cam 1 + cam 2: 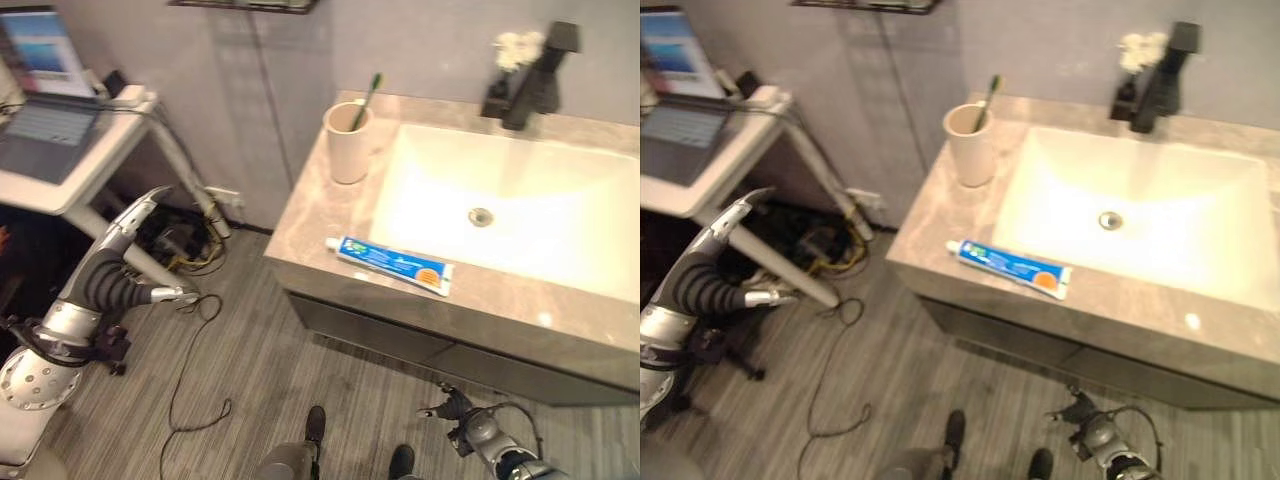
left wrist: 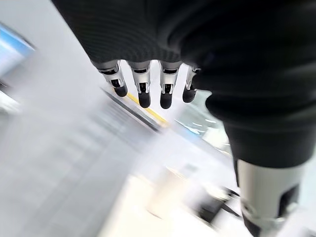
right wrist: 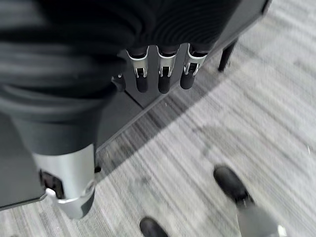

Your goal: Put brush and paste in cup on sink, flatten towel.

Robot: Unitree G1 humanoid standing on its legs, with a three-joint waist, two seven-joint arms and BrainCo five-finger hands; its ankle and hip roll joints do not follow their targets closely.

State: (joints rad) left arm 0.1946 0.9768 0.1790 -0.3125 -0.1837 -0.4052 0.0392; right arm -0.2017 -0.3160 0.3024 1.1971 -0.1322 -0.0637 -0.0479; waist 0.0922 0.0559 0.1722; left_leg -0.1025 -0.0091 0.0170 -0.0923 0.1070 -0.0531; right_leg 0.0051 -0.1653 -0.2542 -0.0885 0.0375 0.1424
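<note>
Grey marble vanity top point(image 1: 320, 215) against a grey wall, with a white sink basin point(image 1: 520, 215) and black faucet point(image 1: 535, 85) behind it. Beige cup point(image 1: 349, 143) stands upright on the counter's left back corner, beside the basin. Green-handled toothbrush point(image 1: 366, 100) already stands tilted in the cup, so the brush part looks done. Toothpaste tube point(image 1: 392, 264) lies flat on the front counter strip, just beside the basin edge and well apart from the cup; likely next pick. No towel can be made out. Left hand point(image 1: 135, 225) is held up above counter height near a white side table point(image 1: 70, 185) carrying a laptop point(image 1: 45, 95), fingers point(image 2: 143, 89) straight, empty. Right hand point(image 3: 160, 74) low by the dark cabinet front, fingers relaxed, nothing held.
</note>
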